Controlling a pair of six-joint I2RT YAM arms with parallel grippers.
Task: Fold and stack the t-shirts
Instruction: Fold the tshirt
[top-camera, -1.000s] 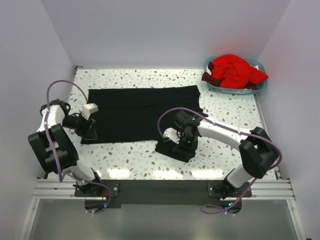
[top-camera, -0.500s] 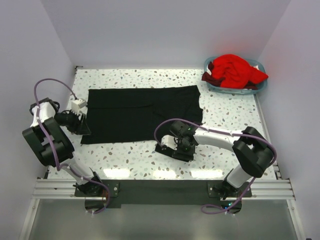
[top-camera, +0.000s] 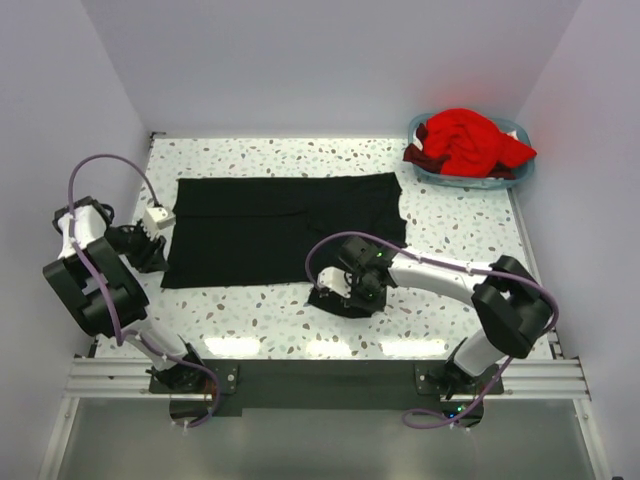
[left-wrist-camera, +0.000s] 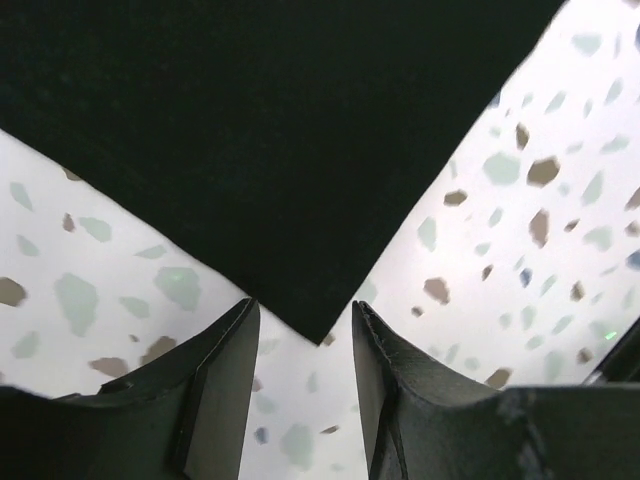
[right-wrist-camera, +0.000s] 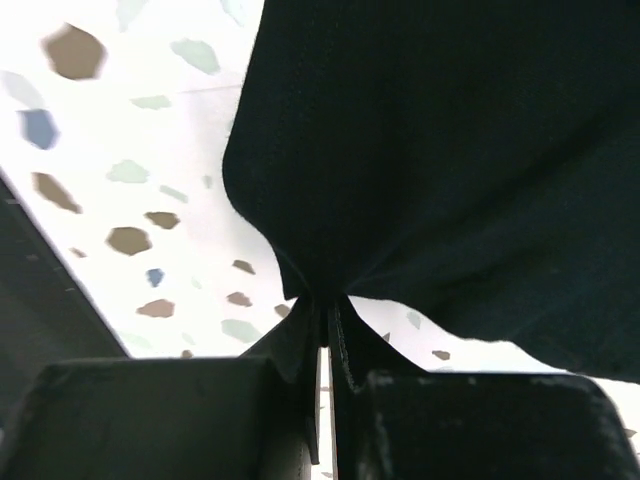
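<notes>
Black t-shirt (top-camera: 285, 228) laid flat, long axis left to right. Right gripper (right-wrist-camera: 322, 305) pinched shut on its bunched near-right edge; left gripper (left-wrist-camera: 303, 345) parted above near-left corner.

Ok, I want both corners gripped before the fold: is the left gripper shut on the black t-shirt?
No, the left gripper stands open, a corner of the black t-shirt below its fingers.

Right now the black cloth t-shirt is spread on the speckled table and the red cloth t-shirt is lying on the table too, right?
No. The bright red cloth t-shirt sits bunched in the light blue plastic basket, as the top external view shows. The black cloth t-shirt is spread on the speckled table.
</notes>
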